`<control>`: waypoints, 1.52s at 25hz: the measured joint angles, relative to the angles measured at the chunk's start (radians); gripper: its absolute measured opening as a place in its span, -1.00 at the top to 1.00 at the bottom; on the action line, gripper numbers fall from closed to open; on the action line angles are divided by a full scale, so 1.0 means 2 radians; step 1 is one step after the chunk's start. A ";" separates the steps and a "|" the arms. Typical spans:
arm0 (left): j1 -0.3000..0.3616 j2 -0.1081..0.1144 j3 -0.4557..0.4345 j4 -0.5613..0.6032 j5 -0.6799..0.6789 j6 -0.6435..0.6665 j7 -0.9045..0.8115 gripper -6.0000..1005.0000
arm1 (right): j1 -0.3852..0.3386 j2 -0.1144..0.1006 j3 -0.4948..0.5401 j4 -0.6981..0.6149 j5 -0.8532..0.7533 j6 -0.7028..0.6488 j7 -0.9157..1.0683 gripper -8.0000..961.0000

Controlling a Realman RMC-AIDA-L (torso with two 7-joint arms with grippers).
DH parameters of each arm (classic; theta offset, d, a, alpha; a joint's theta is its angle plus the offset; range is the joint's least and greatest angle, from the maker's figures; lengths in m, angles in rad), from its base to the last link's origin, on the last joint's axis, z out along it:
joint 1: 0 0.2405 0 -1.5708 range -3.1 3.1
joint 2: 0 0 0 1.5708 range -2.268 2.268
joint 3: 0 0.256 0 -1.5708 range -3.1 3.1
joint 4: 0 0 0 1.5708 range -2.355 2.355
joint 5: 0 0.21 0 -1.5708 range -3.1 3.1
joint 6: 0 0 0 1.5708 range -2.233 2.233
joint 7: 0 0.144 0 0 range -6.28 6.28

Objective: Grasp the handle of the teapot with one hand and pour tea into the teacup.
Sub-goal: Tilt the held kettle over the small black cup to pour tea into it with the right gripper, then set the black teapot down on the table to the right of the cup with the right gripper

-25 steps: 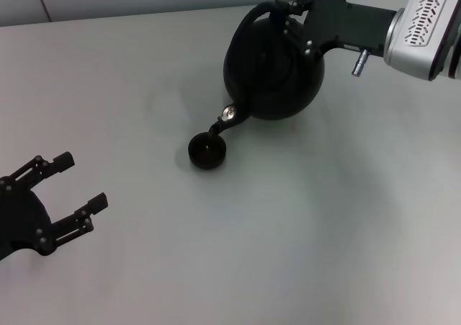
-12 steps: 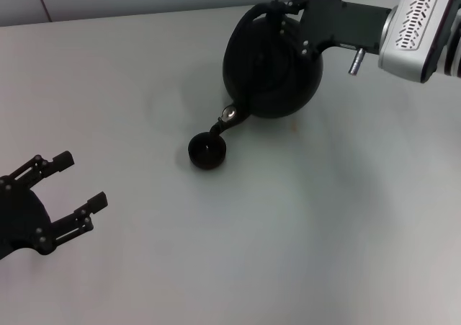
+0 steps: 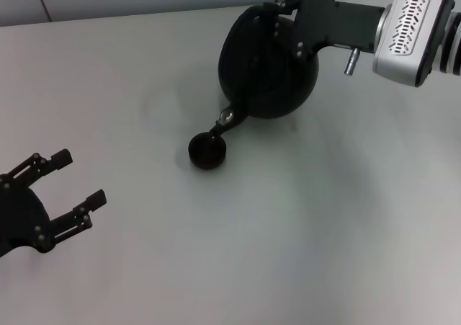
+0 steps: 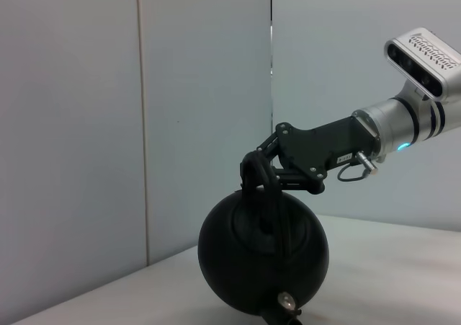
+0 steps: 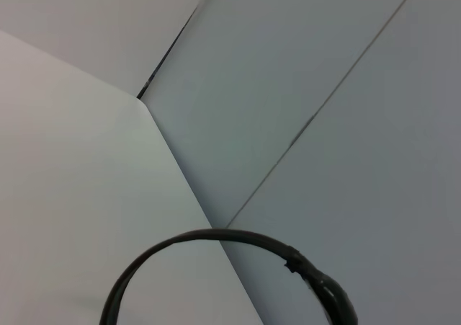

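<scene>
Pale grey counter, matte, bounded at 12 o'clock by a light panelled wall with vertical seams. Far edge of counter visible along the top of the head view; near and side edges out of frame.

Count: one teapot, one teacup, two grippers.

Teapot at 1 o'clock of counter centre, close to the far edge, tilted toward 7 o'clock with spout lowered. Silvery spout cap just above the rim of the teacup at the cup's 1 o'clock side; contact between spout and cup not resolvable. Teacup upright on the counter, near centre, slightly toward 11 o'clock.

Right gripper entering from 2 o'clock, fingers clamped on the handle at the top of the pot; confirmed in left wrist view, where the black fingers pinch the arched loop above the round body. Only the handle arc shown against wall and counter in right wrist view.

Left gripper at 8 o'clock, well apart from cup and pot, fingers spread, holding nothing.

Markings: slotted vent pattern on the silver-white wrist housing; small label on the gripper body in left wrist view, not legible. No readable brand or text on pot or cup.

Open room: broad bare counter from 3 through 6 o'clock, and between the left gripper and the teacup. Least clearance behind the teapot, toward the far edge.
</scene>
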 joint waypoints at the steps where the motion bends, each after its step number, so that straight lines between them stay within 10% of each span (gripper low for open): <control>1: 0.000 0.000 0.000 0.000 0.000 0.000 0.000 -0.62 | 0.000 0.000 0.000 -0.001 0.000 0.000 -0.001 0.79; 26: 0.001 0.000 0.000 -0.001 -0.007 0.000 0.000 -0.62 | -0.020 0.000 -0.002 -0.008 0.003 0.002 0.110 0.79; 38: -0.001 0.000 0.000 0.002 -0.008 0.002 -0.004 -0.61 | -0.076 -0.002 0.002 0.003 0.135 -0.013 0.170 0.79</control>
